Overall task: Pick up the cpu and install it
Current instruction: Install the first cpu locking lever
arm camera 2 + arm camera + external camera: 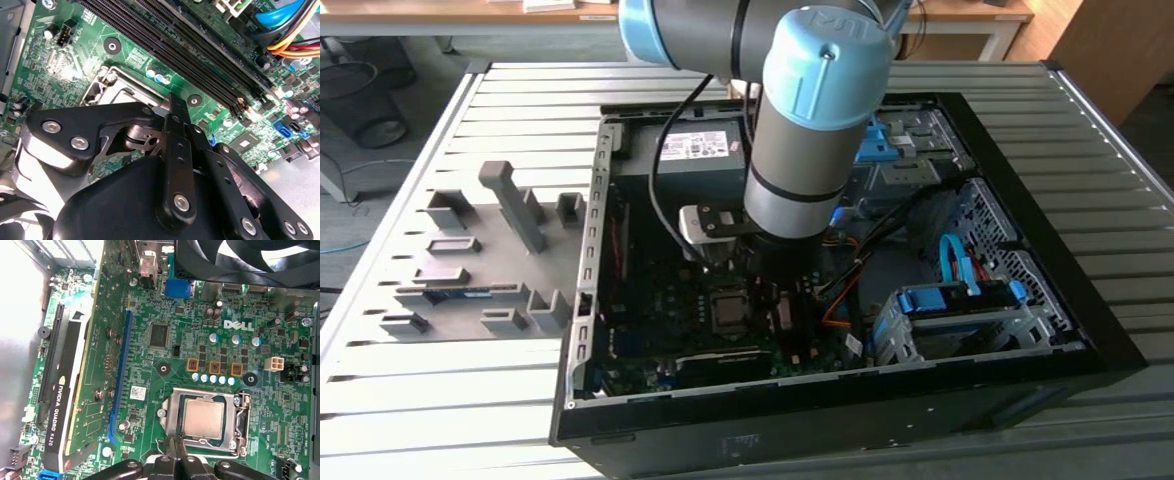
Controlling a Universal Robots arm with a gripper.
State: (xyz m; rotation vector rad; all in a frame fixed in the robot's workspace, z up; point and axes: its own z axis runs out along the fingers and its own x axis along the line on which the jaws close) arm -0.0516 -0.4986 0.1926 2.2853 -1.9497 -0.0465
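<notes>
Sitting in its motherboard socket [205,421], the cpu [202,419] looks installed; gripper [176,446] fingers pinched together, grasping nothing.

The arm [803,130] is built of thick grey metal tubes joined by rounded housings with pale blue plastic caps; the nearest cap carries a raised maker's mark. A thin dark ring bands the lower grey tube just above its black wrist section. A black cable [670,150] hangs in a loop from the upper joint on the exterior view's left and runs to a small white and black box [707,225] fixed beside the wrist. The gripper [172,107] is matt black in both wrist views: flat linkage plates over a rounded black body, pinned with bright silver round-headed screws [52,126], narrowing to slim black fingers [176,450].
</notes>
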